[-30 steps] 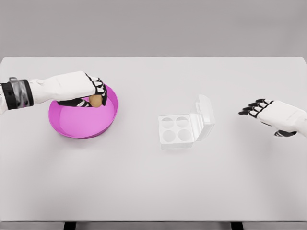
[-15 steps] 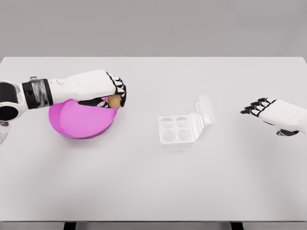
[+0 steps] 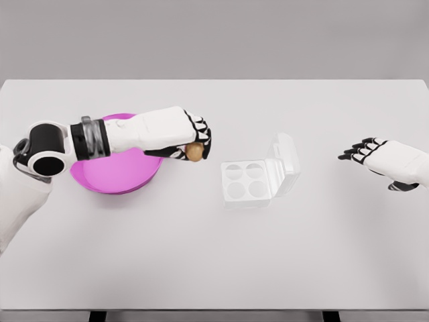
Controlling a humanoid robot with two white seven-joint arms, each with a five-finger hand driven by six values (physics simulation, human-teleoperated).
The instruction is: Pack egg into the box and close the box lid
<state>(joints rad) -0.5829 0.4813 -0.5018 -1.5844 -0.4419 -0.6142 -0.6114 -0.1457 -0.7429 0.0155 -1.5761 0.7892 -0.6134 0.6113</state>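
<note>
A: Egg (image 3: 195, 152) is out of the pink bowl (image 3: 107, 180) now. A second ago the left hand (image 3: 179, 134) sat over the right half of the bowl with the egg tucked under its fingers; half a second ago it was crossing the right rim. Now the hand is past it, over bare table between the bowl and the egg box (image 3: 247, 182).

B: Is the grip sound?

A: It looks so. The fingers are curled round the egg, which peeks out brown beneath the fingertips on the hand's right side. It is clear of the table (image 3: 214, 261) as far as I can judge, though the view from above makes height hard to read.

B: And the box?

A: Unmoved through all three moments. It lies right of the middle, four round cups showing and none filled, with the clear lid (image 3: 286, 159) standing up along its right edge. The egg is near the box's left side but not yet over any cup.

B: The other arm?

A: The right hand (image 3: 365, 149) hangs at the far right of the table, well apart from the box, fingers spread and holding nothing. It has drifted only a touch rightward.

B: So where does that leave the task?

A: Pick-up done, carry under way. I'd say what remains is travelling on to the right, lowering the egg into a cup, letting go, then swinging the lid leftward over the cups. The raised lid is on the side nearest the idle hand.
</note>
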